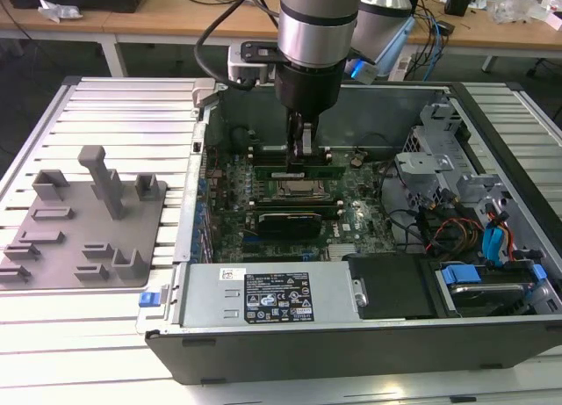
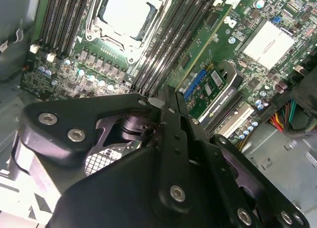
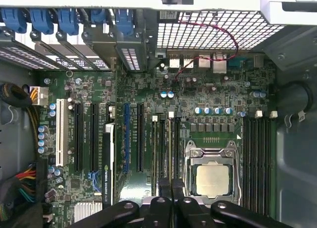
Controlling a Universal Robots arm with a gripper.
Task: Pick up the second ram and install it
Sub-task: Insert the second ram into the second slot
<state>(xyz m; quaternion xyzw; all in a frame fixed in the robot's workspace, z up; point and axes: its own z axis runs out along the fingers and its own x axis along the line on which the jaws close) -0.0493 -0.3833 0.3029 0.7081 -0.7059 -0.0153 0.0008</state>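
I see a green motherboard [image 3: 208,89] with black slots [image 3: 92,139], a silver CPU [image 3: 213,181] and blue clips [image 3: 42,20]. My gripper [image 3: 171,184] is black. The tray [image 1: 83,220] is plain grey, and the table [image 1: 123,124] is pale with ribbed stripes.

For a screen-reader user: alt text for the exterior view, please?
A robot arm reaches down into an open computer case, its end effector low over the memory slots beside the CPU socket. A grey tray with upright posts sits outside it, on the exterior view's left.
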